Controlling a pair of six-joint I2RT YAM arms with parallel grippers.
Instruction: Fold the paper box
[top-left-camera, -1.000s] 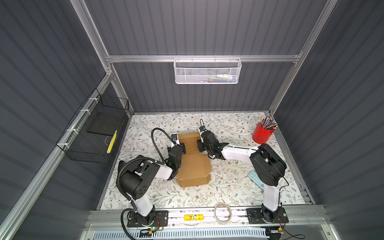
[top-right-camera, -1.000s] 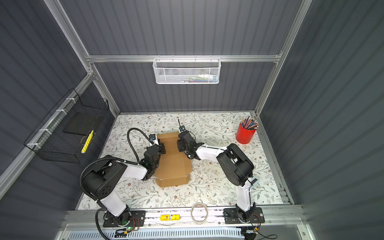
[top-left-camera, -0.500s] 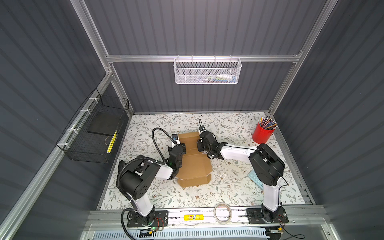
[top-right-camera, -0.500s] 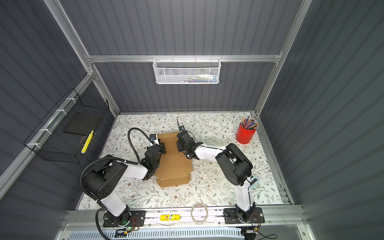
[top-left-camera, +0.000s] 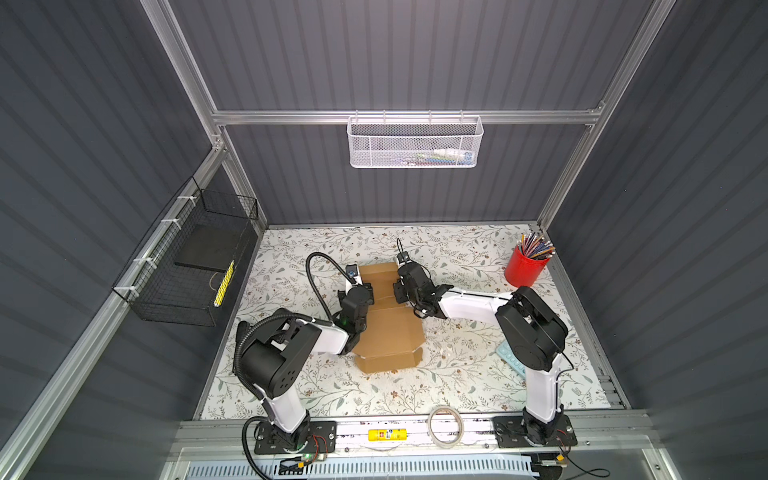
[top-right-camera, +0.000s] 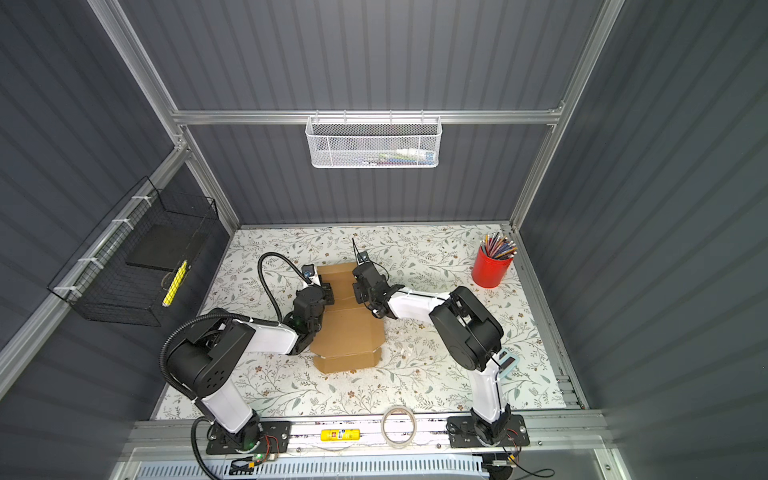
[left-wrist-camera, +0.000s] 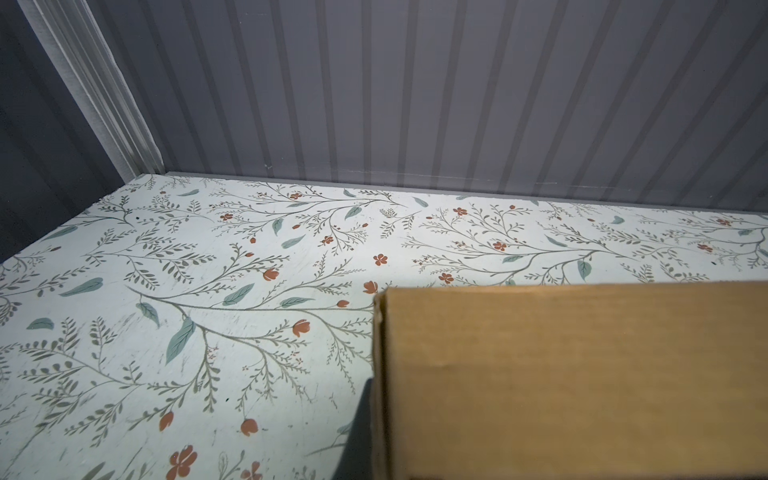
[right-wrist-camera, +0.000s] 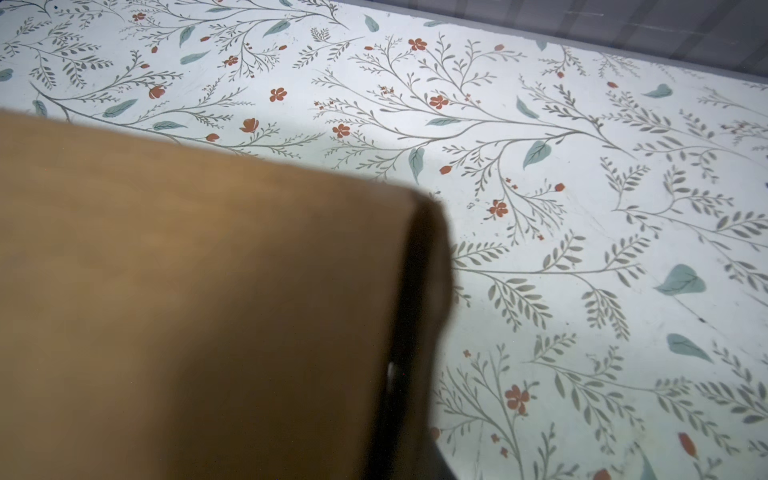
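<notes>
The paper box is brown cardboard, partly folded, lying mid-table in both top views. My left gripper is at the left side of its far half and shut on a raised side panel; one dark finger lies against that panel's outer face. My right gripper is at the opposite side. In the right wrist view a raised cardboard panel fills the near left, and one dark finger lies along its edge. The other finger is hidden behind the cardboard.
A red cup of pencils stands at the back right. A light blue object lies beside the right arm. A tape roll rests on the front rail. A black wire basket hangs on the left wall.
My right gripper has closed further at the box's right side. The left arm has edged slightly right.
</notes>
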